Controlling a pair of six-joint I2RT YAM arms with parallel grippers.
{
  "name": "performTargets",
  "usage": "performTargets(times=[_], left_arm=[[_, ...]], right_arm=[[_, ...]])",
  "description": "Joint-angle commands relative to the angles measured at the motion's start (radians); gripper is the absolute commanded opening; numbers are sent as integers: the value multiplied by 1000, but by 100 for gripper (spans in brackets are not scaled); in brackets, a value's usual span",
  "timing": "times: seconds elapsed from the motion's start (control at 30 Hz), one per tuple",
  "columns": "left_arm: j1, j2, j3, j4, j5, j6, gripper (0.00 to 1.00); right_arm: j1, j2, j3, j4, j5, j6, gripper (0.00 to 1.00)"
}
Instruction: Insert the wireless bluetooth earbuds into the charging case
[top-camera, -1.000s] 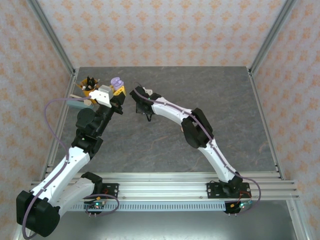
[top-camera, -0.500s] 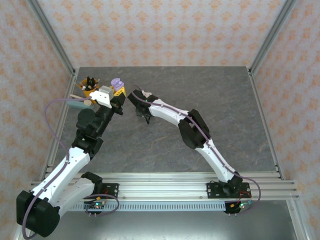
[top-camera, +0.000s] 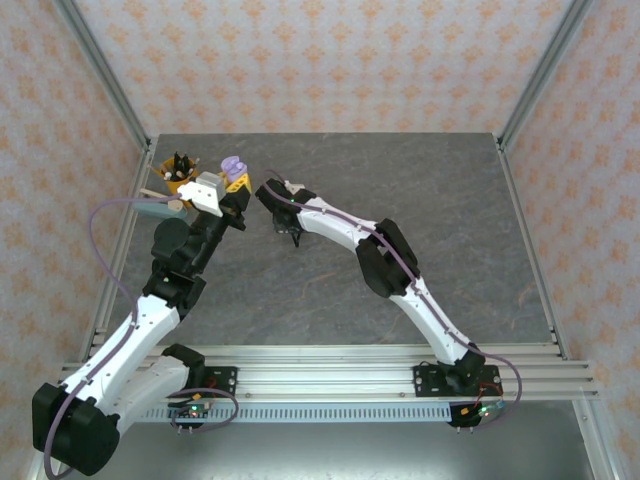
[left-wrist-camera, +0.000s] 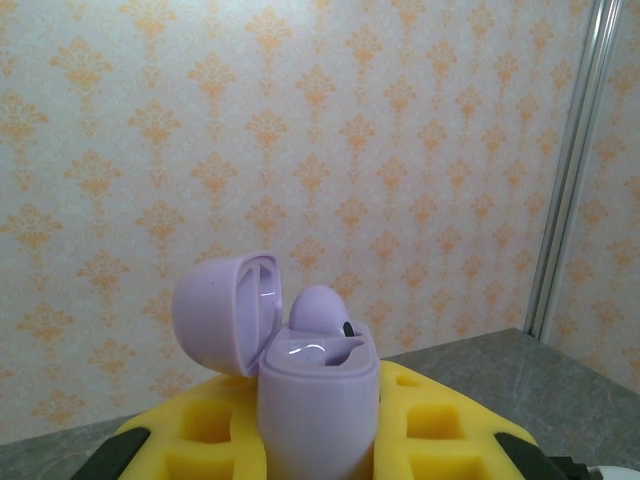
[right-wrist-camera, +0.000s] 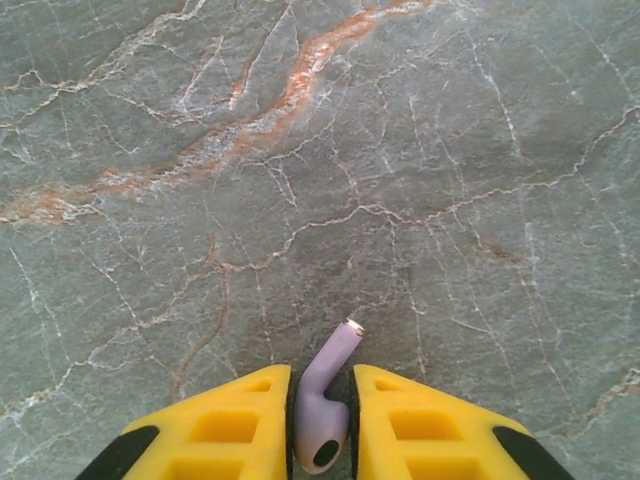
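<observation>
- A small lilac-purple plastic charging case (left-wrist-camera: 318, 400) stands upright, and the left arm's yellow fingers (left-wrist-camera: 165, 440) are clamped on its two sides.
- The round lid (left-wrist-camera: 225, 312) of the case is flipped open and hangs off its left side.
- One lilac earbud (left-wrist-camera: 318, 305) already sits in the case, with its round top poking up.
- The right arm's yellow fingers (right-wrist-camera: 230, 420) are squeezed shut on a second lilac stemmed earbud (right-wrist-camera: 330, 370).
- Its thin stem sticks out past the fingertips.
- The bud is down at the top of the grey stone-look bench (right-wrist-camera: 300, 150).
- From the top camera, the right fingers are near the case, just to its right and not touching it.
- A small orange cup (top-camera: 180, 175) with dark bits in it stands on the bench just left of the case.
</observation>
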Motion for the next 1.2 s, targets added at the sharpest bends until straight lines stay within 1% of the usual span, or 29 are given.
performTargets(times=[0.0, 0.1, 0.23, 0.4, 0.53, 0.63, 0.73, 0.87, 1.0, 1.1, 1.17], left_arm=[[6, -21, -8, 26, -13, -15, 0], [6, -23, -7, 21, -10, -14, 0], [6, -24, -7, 15, -9, -14, 0], [6, -25, -4, 5, 1, -15, 0], [5, -28, -4, -8, 11, -15, 0], [6, -33, -1, -25, 20, -15, 0], [6, -43, -3, -45, 26, -15, 0], [6, -61, -16, -55, 31, -24, 0], [6, -75, -23, -66, 36, -33, 0], [6, -85, -26, -76, 36, -35, 0], [6, -93, -29, -79, 37, -38, 0]], right_arm=[[4, -38, -71, -2, 6, 1, 17], [4, -104, -148, 20, 6, -10, 14], [4, -220, -299, 80, -4, -12, 13], [4, -382, -502, 155, -57, 1, 13], [4, -498, -677, 241, -174, -11, 13], [4, -557, -788, 294, -300, -62, 13], [4, -612, -887, 334, -399, -134, 13], [4, -641, -940, 324, -466, -239, 14], [4, -617, -933, 291, -452, -288, 15], [4, -604, -918, 279, -421, -289, 21], [4, -611, -917, 279, -407, -278, 30]])
